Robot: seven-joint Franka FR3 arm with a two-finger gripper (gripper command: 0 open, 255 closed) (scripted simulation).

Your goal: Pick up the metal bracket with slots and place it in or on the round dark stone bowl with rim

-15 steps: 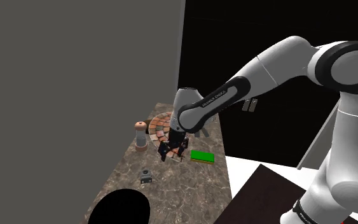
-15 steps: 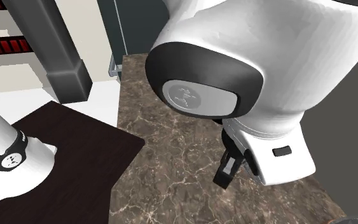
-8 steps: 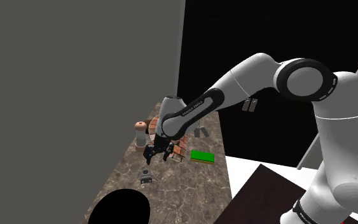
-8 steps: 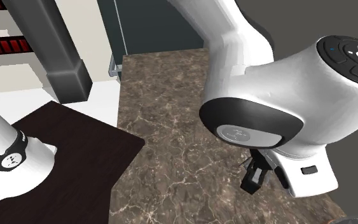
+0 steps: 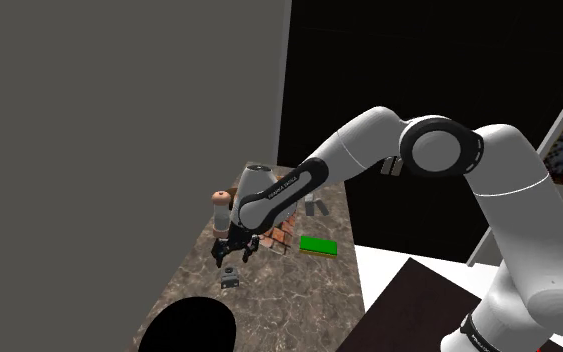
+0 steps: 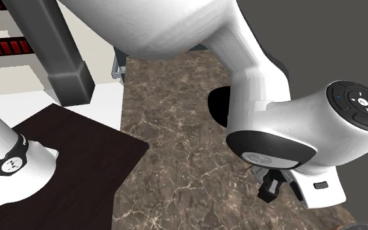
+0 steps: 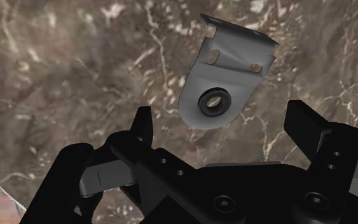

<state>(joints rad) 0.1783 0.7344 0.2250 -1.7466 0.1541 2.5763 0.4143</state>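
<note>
**Tool state.** The tool point(image 5: 234, 246) is open. In the wrist view you see its two black fingers point(image 7: 143, 125) standing well apart, with nothing clasped between them.

**Task item.** The grey metal bracket with slots point(image 7: 225, 76) lies flat on the brown veined marble counter point(image 7: 56, 57). It is just ahead of the fingertips and between their lines, and neither finger touches it. Its rounded end, with a dark-ringed hole, points toward the tool. The folded flange and two short slots are at the far end.

**Shoulder view.** You find the bracket point(image 5: 230, 277) just beside the tool. The round dark bowl point(image 5: 184, 325) lies on that same side, well beyond the bracket. On the tool's opposite side stand a white mill-shaped piece with a brown cap point(image 5: 219, 207) and a flat green block point(image 5: 318, 245).

**Second exterior view.** The arm's white hand appears close up, with one black finger point(image 6: 269, 188) hanging over the counter. The dark brown stand top point(image 6: 65, 147) lies well apart from the tool. How high the tool hangs above the counter cannot be told.
</note>
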